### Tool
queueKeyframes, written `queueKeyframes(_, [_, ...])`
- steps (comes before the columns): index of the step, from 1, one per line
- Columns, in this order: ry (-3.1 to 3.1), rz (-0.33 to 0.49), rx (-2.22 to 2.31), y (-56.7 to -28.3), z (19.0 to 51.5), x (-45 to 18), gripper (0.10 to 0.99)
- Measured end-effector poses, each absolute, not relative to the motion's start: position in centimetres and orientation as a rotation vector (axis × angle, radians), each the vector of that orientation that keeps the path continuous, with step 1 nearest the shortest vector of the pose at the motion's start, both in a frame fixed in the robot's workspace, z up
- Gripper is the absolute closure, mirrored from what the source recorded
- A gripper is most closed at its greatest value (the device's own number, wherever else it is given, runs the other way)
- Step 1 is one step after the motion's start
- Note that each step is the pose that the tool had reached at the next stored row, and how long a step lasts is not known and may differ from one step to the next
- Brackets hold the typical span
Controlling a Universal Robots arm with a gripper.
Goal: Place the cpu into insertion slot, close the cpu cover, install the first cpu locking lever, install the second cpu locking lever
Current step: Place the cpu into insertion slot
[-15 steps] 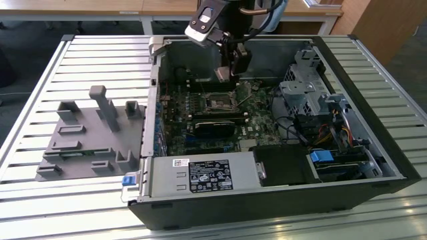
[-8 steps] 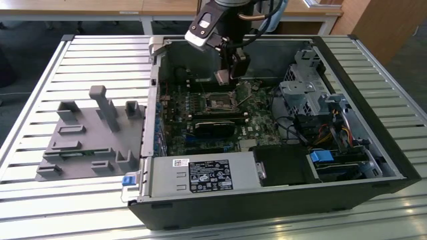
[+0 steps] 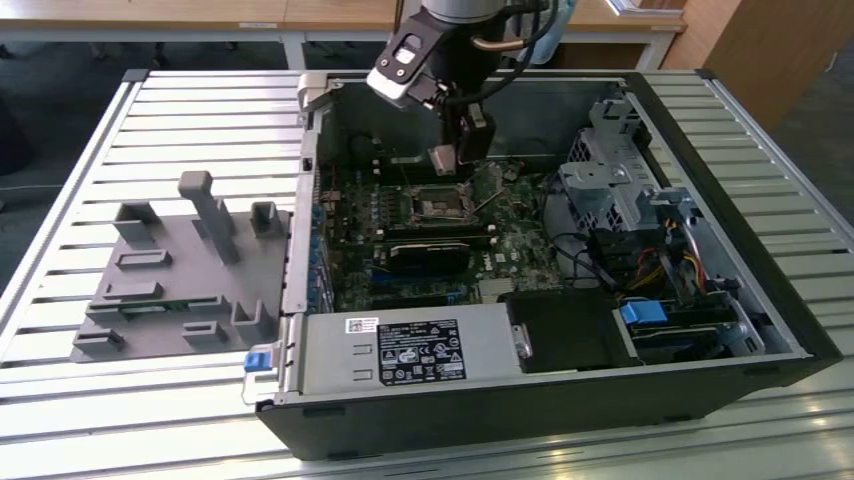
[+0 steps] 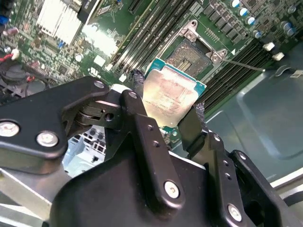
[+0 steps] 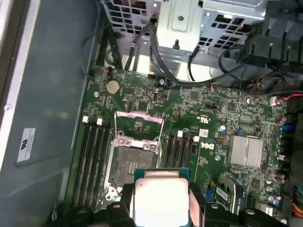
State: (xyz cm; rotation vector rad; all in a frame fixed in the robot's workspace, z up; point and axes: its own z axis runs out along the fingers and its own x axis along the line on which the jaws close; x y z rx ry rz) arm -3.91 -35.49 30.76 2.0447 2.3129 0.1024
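Observation:
My gripper (image 3: 447, 158) is shut on the cpu (image 3: 443, 157), a flat square chip with a silver top and a green edge. It hangs inside the open computer case, a little above the motherboard. In both wrist views the cpu (image 4: 171, 94) (image 5: 161, 196) sits between the black fingers (image 4: 136, 82), and the gripper (image 4: 168, 101) (image 5: 161, 205) hovers near the insertion slot without touching it. The insertion slot (image 3: 438, 203) (image 4: 193, 54) (image 5: 130, 163) is bare and dark. The cpu cover (image 5: 139, 114) stands swung open beyond it. A thin locking lever (image 4: 241, 64) sticks out beside the socket.
The case walls (image 3: 310, 180) ring the motherboard. A metal drive cage (image 3: 607, 180) with cables stands at the exterior view's right. A black card (image 3: 434, 250) lies near the socket, with the power supply (image 3: 400, 350) in front. A grey fixture (image 3: 174, 270) rests on the slatted table.

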Motion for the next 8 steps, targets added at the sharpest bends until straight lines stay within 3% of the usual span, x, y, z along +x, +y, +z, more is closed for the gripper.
queueKeyframes(8, [2.223, 0.098, 2.137, -35.42, 30.1, -3.92, 0.545])
